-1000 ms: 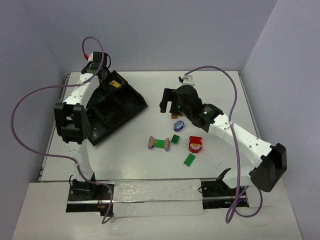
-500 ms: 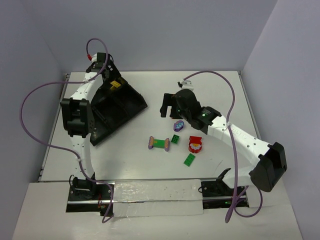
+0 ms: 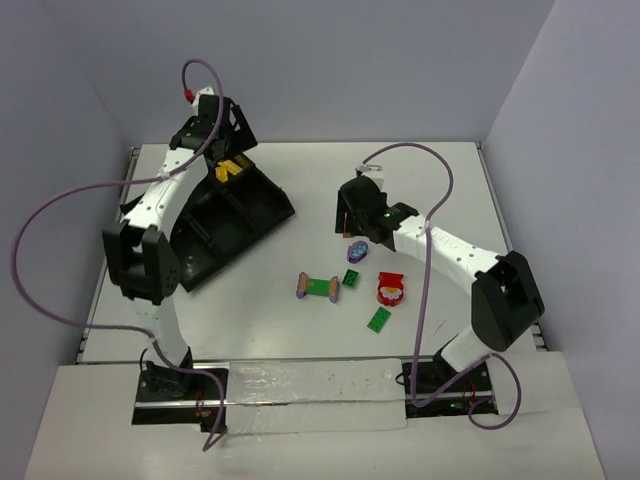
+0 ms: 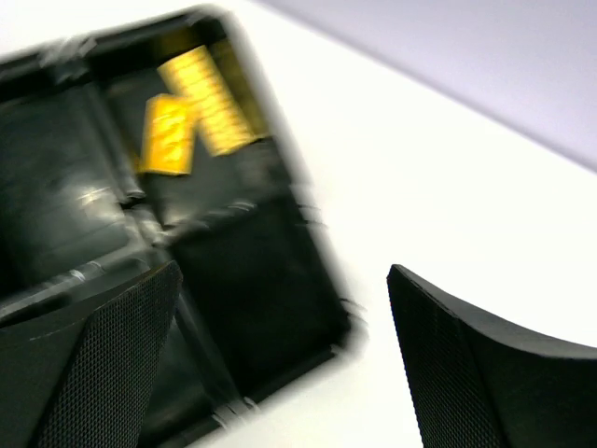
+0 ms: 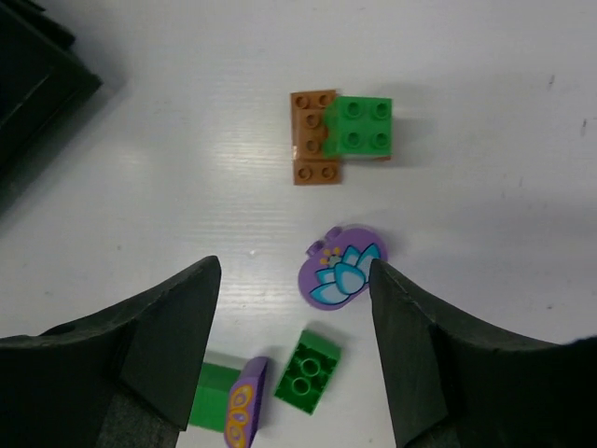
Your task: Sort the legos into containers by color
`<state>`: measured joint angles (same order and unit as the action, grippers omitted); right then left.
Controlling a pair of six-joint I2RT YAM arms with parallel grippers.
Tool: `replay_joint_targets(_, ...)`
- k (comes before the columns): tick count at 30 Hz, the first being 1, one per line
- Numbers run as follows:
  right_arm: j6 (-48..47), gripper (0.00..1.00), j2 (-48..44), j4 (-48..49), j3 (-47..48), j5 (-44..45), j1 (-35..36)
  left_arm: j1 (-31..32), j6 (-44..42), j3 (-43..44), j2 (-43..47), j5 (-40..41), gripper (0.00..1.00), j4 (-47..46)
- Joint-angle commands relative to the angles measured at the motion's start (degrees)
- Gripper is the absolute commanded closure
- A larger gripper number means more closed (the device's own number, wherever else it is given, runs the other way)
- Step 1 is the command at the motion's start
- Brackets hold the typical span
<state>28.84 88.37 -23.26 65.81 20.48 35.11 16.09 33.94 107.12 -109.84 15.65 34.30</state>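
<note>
Our left gripper (image 4: 284, 280) hangs spread and empty over the tray (image 4: 261, 271). Our right gripper (image 5: 294, 271), jaws apart, holds nothing; we should centre it on the purple brick (image 5: 342, 277) before closing.

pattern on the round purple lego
The purple lego shows a light-blue lotus with yellow dots; clearest in right wrist view.

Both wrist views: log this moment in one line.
left hand: open, empty, over tray | yellow bricks: in tray | right hand: open, above purple lotus piece
</note>
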Motion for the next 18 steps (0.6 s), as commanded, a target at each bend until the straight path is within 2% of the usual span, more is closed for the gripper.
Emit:
replay_joint_targets(1, -0.10, 0.31, 1.53, 2.69, 2.35, -2.49, -4.91, 4.99, -0.69, -6.93, 13.57, -0.06, 0.01, -2.59)
replay_joint_targets(4, -0.37, 0.29, 3.65, 4.00, 2.42, -6.15, -7.17, 7.73, 0.44, -14.40, 19.31, -1.35, 0.01, -3.73)
replay_joint_targets(7, -1.36, 0.17, 6.58, 3.59, 4.86, -7.54, -8.77, 9.29, 3.20, -20.84, 23.82, -3.72, 0.01, -6.41)
replay_joint_targets(9, -1.75, 0.15, 8.42, 4.02, 5.79, -9.38, -9.68, 10.29, 4.45, -24.65, 25.95, -5.07, 0.01, -7.23)
replay_joint_targets(14, -1.35, 0.16, 12.30, 6.84, 5.80, -12.67, -12.56, 11.77, 5.34, -26.82, 27.78, -5.35, 0.00, -6.40)
replay_joint_targets(18, -1.10, 0.25, 15.14, 8.60, 6.47, -15.85, -14.21, 12.66, 4.93, -27.02, 27.92, -5.22, 0.01, -6.13)
